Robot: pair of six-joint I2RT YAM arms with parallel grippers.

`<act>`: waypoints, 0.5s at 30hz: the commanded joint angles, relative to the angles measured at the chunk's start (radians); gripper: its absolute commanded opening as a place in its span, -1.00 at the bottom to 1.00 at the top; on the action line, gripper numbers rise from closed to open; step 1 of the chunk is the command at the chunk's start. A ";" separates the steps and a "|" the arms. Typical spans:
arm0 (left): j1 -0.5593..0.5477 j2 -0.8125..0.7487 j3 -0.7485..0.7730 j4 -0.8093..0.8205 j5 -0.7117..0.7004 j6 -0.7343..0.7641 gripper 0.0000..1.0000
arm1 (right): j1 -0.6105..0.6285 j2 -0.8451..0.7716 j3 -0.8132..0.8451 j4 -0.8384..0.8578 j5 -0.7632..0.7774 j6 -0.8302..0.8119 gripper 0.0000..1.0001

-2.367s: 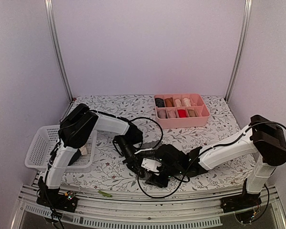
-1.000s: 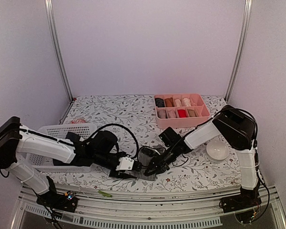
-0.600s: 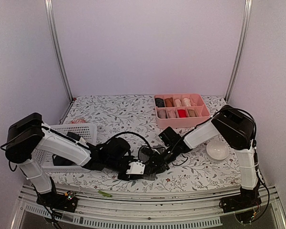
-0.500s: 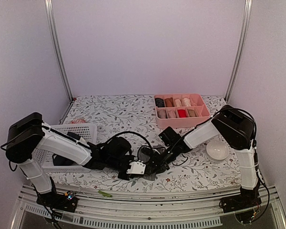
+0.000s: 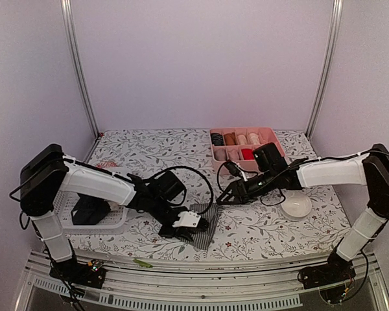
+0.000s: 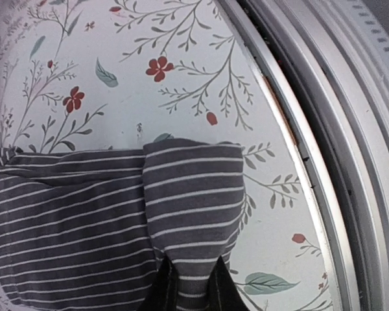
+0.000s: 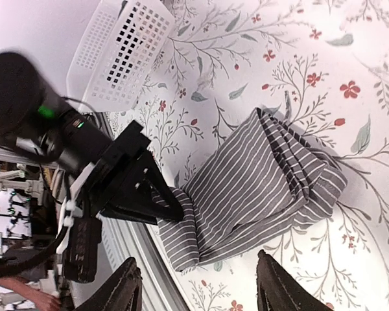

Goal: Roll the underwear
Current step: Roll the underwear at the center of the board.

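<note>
Right end effector (image 7: 195,258) withdrawn, underwear (image 7: 259,175) (striped) apart

**Three Cameras, One Striped Garment**

The top camera is looking down from above and behind the arm bases, taking in the whole flowered table (image 5: 155,146), with the striped underwear (image 5: 206,234) lying low at centre frame. The left wrist camera is sitting very close, peering past its own fingers (image 6: 222,288) at the bottom edge, stripes filling the lower left. The right wrist camera is hanging further back, facing the table's near edge, catching the same garment mid-frame, the left gripper (image 7: 172,207) centre left, the white basket (image 7: 126,52) upper left.
</note>
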 commanded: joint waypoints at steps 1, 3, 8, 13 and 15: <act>0.109 0.163 0.187 -0.344 0.251 0.010 -1.00 | 0.066 -0.130 -0.097 -0.053 0.240 -0.144 0.22; 0.140 0.273 0.295 -0.497 0.315 0.028 -1.00 | 0.125 -0.169 -0.118 -0.055 0.324 -0.187 0.24; 0.186 0.489 0.518 -0.783 0.449 0.115 -1.00 | 0.295 -0.172 -0.130 -0.002 0.465 -0.292 0.27; 0.208 0.599 0.629 -0.893 0.478 0.157 -1.00 | 0.388 -0.047 -0.048 0.019 0.524 -0.431 0.38; 0.215 0.624 0.661 -0.915 0.487 0.159 -1.00 | 0.415 0.024 -0.006 0.008 0.541 -0.481 0.39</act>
